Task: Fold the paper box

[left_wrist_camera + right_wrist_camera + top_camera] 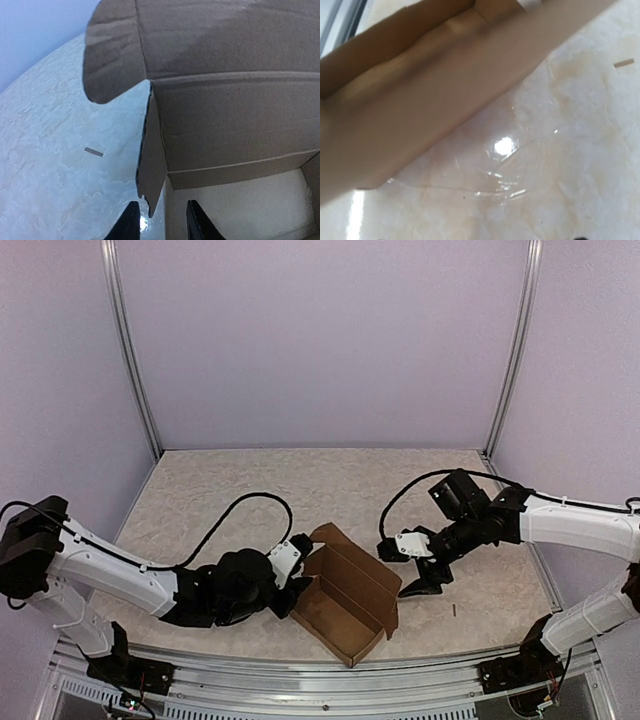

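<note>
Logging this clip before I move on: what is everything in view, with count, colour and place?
box: one, brown cardboard, half folded, open-topped, near the middle of the table's front edge
scrap: at least one, tan, on the table near the box
table: one, mottled beige
cables: two, black, one looping off each arm
left arm: one, white and black, jaws open astride the box's end flap
right arm: one, white and black, jaws close by the box's right side, state unclear

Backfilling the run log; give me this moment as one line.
paper box: partly folded, top open | left pincer: open, astride side-wall edge | right pincer: beside box, state unclear
</note>
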`<state>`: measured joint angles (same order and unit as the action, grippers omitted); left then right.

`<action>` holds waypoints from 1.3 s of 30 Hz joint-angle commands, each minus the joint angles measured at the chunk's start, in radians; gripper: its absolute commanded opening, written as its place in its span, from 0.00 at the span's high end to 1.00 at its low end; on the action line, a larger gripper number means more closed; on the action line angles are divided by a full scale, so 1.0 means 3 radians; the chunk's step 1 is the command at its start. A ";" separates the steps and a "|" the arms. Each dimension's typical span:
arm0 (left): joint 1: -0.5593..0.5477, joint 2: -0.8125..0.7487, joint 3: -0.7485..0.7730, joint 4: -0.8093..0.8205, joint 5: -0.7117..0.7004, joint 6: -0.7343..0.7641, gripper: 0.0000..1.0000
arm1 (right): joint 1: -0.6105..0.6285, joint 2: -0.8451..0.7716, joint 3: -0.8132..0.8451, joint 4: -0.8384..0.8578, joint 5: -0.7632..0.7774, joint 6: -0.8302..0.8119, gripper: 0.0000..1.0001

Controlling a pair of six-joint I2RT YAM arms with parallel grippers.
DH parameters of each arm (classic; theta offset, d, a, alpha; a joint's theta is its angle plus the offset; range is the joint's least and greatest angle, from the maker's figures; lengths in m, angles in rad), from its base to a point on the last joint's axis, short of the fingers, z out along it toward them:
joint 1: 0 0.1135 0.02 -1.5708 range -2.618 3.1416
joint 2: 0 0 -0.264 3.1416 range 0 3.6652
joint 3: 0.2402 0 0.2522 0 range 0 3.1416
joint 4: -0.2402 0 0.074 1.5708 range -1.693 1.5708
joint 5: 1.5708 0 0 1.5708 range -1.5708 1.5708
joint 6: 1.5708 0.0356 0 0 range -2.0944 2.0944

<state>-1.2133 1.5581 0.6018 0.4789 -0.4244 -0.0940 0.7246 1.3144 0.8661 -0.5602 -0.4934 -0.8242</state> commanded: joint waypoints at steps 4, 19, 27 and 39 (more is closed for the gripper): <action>0.0130 -0.0568 0.0522 -0.1463 0.0319 0.0147 0.52 | 0.0033 -0.0110 0.0057 -0.0204 0.0107 -0.0083 0.21; 0.0572 -0.0282 0.1189 -0.2117 0.1322 0.0368 0.46 | 0.0195 -0.0173 0.0033 -0.0194 0.0142 -0.0029 0.20; 0.0696 -0.0145 0.1529 -0.2291 0.1090 0.0394 0.45 | 0.0222 -0.0183 0.0022 -0.0195 0.0134 -0.0004 0.20; 0.0885 0.0351 0.2148 -0.2494 0.1854 0.0749 0.70 | 0.0225 -0.0142 0.0049 -0.0190 0.0134 0.0046 0.20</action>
<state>-0.9539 1.6016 1.1877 -0.2039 0.0277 0.0872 0.7811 1.2770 0.8665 -0.6014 -0.4515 -0.8249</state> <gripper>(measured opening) 0.355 0.803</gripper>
